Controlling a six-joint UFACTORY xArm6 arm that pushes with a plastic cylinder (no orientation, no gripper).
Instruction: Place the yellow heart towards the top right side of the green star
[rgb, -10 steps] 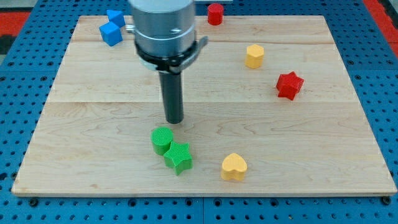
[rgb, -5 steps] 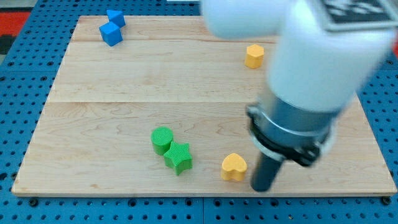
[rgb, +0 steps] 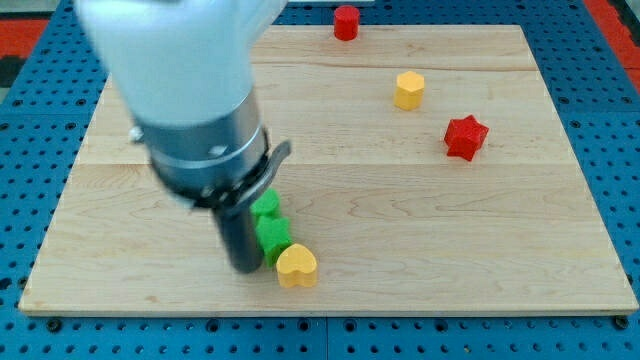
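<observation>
The yellow heart (rgb: 297, 266) lies near the board's bottom edge, touching the lower right of the green star (rgb: 272, 236). The star is partly hidden behind my rod. A green cylinder (rgb: 265, 206) sits just above the star, also partly hidden. My tip (rgb: 244, 266) rests on the board just left of the star and left of the heart, at about the heart's height. The arm's body covers the view's upper left.
A red cylinder (rgb: 346, 22) stands at the top edge of the wooden board (rgb: 420, 220). A yellow hexagonal block (rgb: 409, 90) and a red star (rgb: 466, 137) lie at the right. The blue blocks seen earlier are hidden behind the arm.
The heart has slid left from the right of the star until it touches the star's lower right. My tip swung from the heart's right to the star's left.
</observation>
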